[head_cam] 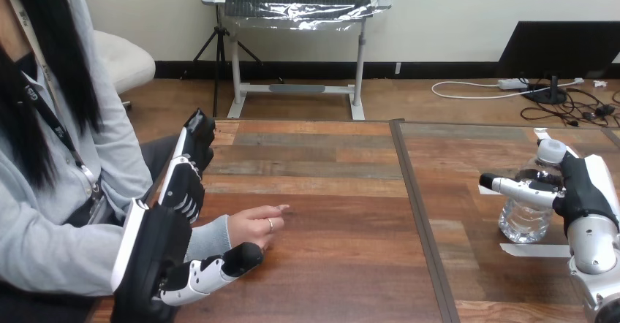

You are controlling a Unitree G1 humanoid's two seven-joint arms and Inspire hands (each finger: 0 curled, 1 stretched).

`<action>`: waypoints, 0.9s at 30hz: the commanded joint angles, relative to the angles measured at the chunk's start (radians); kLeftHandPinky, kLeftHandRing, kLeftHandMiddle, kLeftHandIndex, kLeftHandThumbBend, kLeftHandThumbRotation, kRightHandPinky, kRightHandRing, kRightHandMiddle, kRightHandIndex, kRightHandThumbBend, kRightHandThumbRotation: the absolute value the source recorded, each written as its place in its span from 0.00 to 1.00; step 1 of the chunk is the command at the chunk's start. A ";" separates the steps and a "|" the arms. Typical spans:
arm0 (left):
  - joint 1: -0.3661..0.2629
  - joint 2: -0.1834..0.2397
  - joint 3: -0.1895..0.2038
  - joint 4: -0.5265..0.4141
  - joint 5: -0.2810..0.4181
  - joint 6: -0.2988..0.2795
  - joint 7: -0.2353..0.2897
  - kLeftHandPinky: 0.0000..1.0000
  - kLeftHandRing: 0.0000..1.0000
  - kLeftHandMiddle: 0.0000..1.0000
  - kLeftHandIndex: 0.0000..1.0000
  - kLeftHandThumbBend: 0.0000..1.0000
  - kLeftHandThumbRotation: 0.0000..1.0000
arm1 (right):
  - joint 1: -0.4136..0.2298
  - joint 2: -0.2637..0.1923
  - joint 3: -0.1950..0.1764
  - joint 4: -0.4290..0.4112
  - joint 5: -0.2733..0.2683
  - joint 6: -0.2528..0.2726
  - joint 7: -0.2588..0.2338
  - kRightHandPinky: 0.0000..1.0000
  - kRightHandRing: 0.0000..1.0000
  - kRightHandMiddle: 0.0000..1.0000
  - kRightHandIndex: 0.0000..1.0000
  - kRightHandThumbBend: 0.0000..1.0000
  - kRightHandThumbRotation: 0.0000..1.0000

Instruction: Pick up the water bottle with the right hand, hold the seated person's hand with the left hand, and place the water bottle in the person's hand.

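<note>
Feels like a lab or office test space to me, not a home. The left table [322, 155] and right table [468, 162] are butted together along a dark strip [417, 206], there's white tape [530, 250] stuck on the right one, and a person [51, 242] sits at the left side.

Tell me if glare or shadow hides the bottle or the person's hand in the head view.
Head view: the clear bottle shows small glints low down, yet its outline reads plainly in the right robot hand; head view again, the person's hand is evenly lit, with only a soft shadow on the table.
</note>
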State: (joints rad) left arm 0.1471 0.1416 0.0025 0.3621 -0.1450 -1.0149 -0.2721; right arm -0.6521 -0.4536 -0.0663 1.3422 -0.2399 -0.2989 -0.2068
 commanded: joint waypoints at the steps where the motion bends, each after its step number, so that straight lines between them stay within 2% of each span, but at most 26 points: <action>1: -0.022 0.011 0.002 -0.060 -0.019 -0.019 -0.010 1.00 1.00 1.00 1.00 1.00 0.58 | -0.041 0.012 0.005 -0.011 0.001 -0.004 -0.002 0.67 0.76 0.86 0.90 0.98 0.28; 3: -0.020 0.014 0.001 -0.064 -0.026 -0.020 -0.016 1.00 1.00 1.00 1.00 1.00 0.58 | -0.038 0.014 0.006 -0.010 0.000 -0.006 -0.003 0.65 0.74 0.85 0.89 0.97 0.28; 9: -0.010 0.018 0.003 -0.080 -0.042 -0.016 -0.029 1.00 1.00 1.00 1.00 1.00 0.58 | -0.032 0.024 0.002 -0.007 0.006 -0.004 0.002 0.67 0.74 0.85 0.90 0.97 0.27; 15: 0.006 0.019 0.003 -0.106 -0.058 -0.001 -0.038 1.00 1.00 1.00 1.00 1.00 0.56 | -0.028 0.032 0.001 -0.004 0.010 0.003 0.007 0.72 0.78 0.85 0.90 0.98 0.29; 22: 0.028 0.016 0.006 -0.148 -0.063 0.023 -0.036 1.00 1.00 1.00 1.00 1.00 0.57 | -0.027 0.040 0.003 -0.003 0.008 0.008 0.008 0.77 0.82 0.85 0.90 0.95 0.26; 27: 0.036 0.018 0.011 -0.162 -0.060 0.025 -0.037 1.00 1.00 1.00 1.00 1.00 0.57 | -0.028 0.044 0.006 -0.001 0.003 0.011 0.006 0.75 0.81 0.85 0.89 0.94 0.24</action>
State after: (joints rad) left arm 0.2041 0.1503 0.0091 0.2574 -0.1937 -0.9940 -0.3059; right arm -0.6521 -0.4356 -0.0676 1.3421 -0.2352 -0.2949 -0.2043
